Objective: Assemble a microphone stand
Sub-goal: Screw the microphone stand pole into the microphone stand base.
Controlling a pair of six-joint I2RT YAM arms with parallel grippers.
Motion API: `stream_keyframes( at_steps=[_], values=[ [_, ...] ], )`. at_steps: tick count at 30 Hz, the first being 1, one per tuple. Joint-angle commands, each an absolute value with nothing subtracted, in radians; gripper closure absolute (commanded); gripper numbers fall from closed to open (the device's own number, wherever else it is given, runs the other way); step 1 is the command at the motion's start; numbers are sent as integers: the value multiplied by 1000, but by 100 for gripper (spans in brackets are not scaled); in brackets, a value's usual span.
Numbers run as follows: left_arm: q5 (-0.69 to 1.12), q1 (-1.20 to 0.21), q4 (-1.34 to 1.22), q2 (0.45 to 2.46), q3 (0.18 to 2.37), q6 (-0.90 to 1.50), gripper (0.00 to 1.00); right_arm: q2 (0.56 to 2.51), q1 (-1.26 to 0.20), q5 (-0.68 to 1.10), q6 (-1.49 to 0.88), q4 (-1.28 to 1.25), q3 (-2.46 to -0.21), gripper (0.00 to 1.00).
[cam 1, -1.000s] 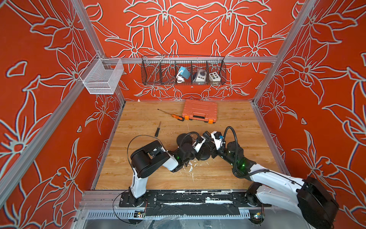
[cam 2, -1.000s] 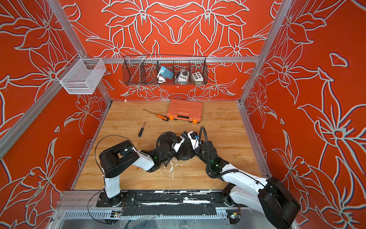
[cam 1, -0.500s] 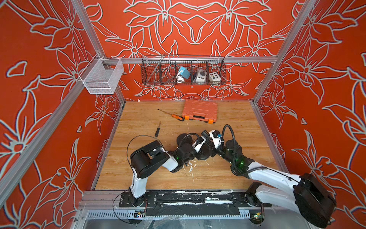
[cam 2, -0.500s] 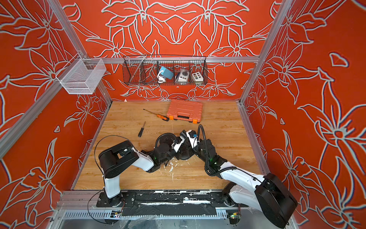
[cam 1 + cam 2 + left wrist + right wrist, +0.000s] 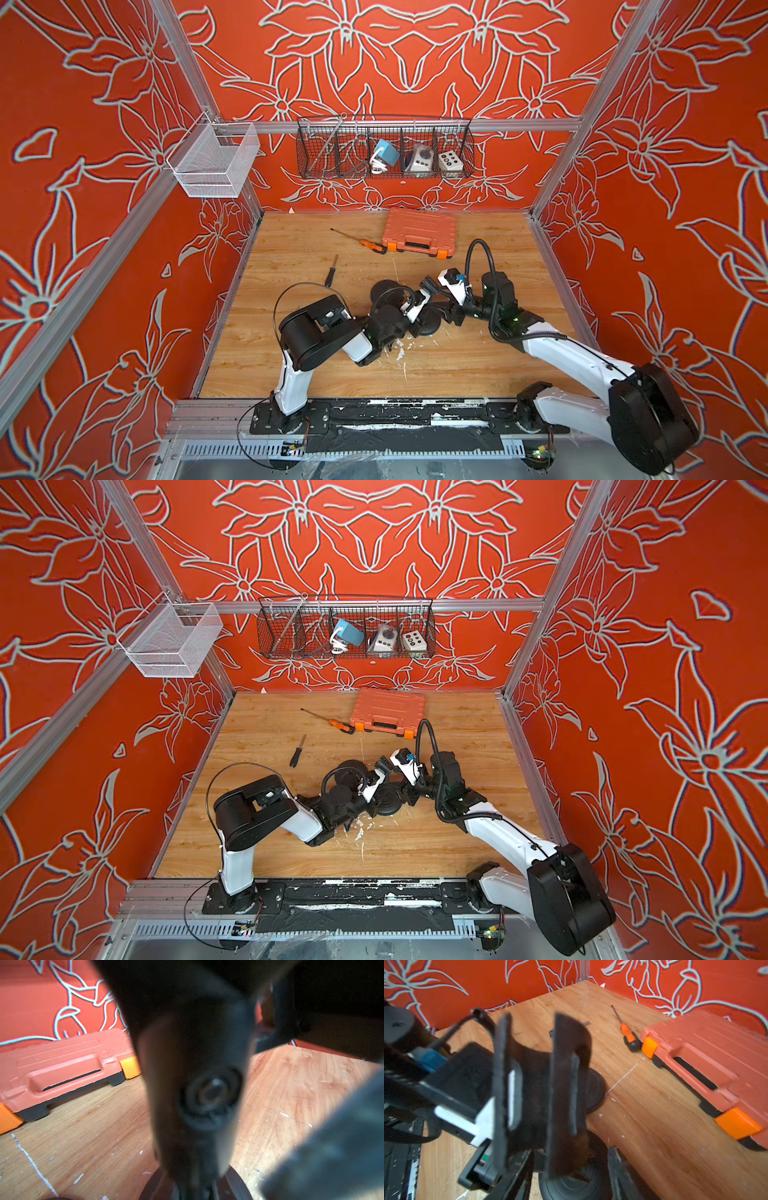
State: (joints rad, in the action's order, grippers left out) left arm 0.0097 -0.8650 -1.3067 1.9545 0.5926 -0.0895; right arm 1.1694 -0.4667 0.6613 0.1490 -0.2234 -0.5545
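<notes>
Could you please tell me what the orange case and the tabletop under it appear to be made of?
Orange case: likely moulded plastic, matte, judging by its ribbed lid and moulded handle slot.
Tabletop: wood or wood-grain laminate, smooth with a slight sheen; grain lines show, but which one I cannot tell.

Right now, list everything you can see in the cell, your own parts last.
tool case: one, orange, back of table
orange screwdriver: one, just left of the case
black screwdriver: one, left of middle
discs: two, black, mid-table
wire basket: one, black, back wall
blue box: one, white cable, in wire basket
pale boxes: two, in wire basket
mesh basket: one, white, left wall
table: one, wood
left gripper: black, shut, over discs
right gripper: black, open, beside it
</notes>
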Motion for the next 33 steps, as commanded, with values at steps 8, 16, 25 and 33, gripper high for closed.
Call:
stream_keyframes(
  at_steps=[8,16,25,33],
  values=[
    [48,-870,-1239,2007,576,-90,92,1272,-449,790,317,-223,-632,62],
    [58,-869,-1222,2005,586,-86,90,1239,-454,670,143,-464,-497,100],
    [57,-870,-1220,1972,619,-73,66,1159,-676,31,-129,-401,-384,100],
    [60,-868,-1213,1945,668,-78,66,1184,-754,-96,-159,-280,-435,100]
  ],
)
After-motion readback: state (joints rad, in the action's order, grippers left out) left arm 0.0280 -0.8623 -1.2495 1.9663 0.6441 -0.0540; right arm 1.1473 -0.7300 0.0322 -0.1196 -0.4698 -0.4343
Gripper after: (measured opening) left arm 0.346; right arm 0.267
